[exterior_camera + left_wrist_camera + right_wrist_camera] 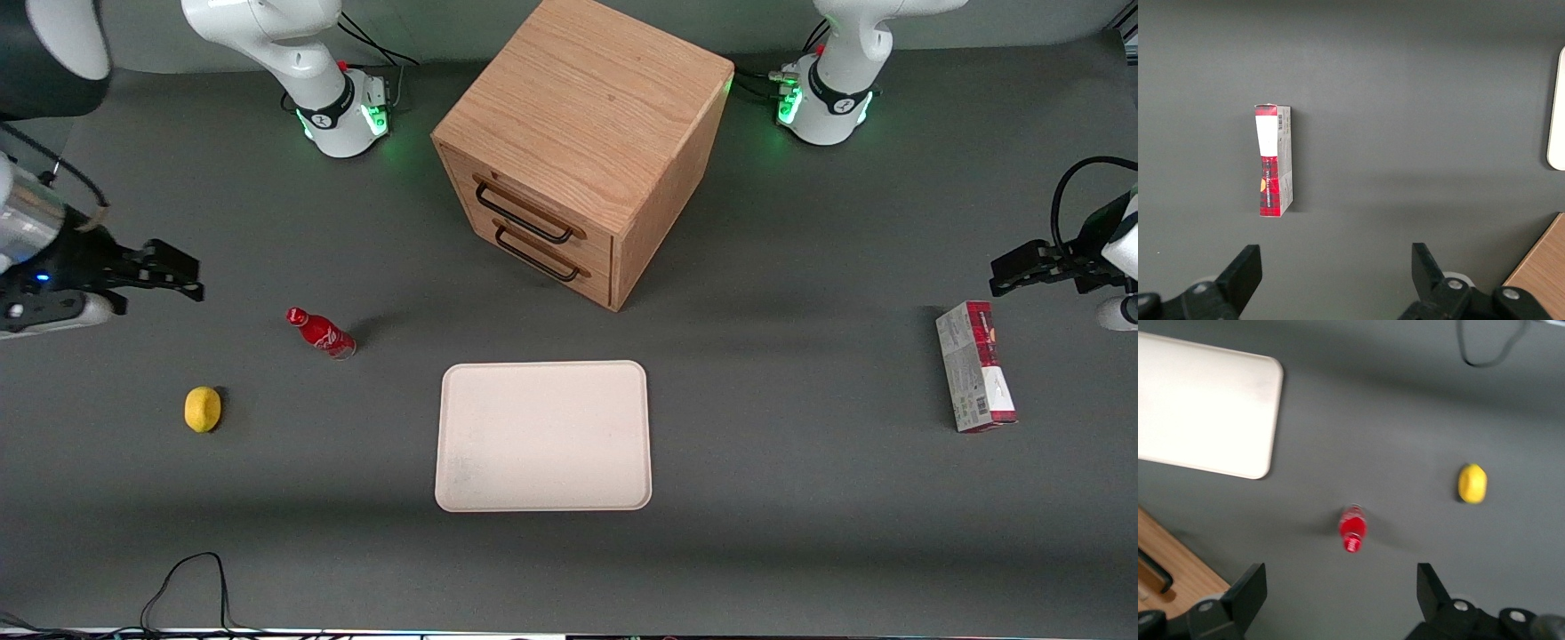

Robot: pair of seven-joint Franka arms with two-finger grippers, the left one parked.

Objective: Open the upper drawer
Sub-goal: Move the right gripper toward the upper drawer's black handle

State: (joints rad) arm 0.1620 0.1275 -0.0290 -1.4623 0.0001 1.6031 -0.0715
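Front view: the upper drawer [524, 206] sits fully shut in the wooden cabinet [582, 142], its black handle [523, 213] facing the working arm's end, so it's easy to hook. The gripper [178, 271] hangs near the red bottle [321, 332], well apart from it.

Right wrist view: gripper [1341, 595] spread wide and holding nothing, above the bottle [1352, 528], probably pre-opened for the handle.

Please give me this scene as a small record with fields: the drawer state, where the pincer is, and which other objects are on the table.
upper drawer: closed, flush with the lower drawer
cabinet: stands on the table, farther from the front camera than the tray
pincer: open, holds nothing, above the table at the working arm's end, away from the cabinet
red bottle: upright, nearest to the pincer
lemon: nearer to the front camera than the red bottle
carton: lying toward the parked arm's end
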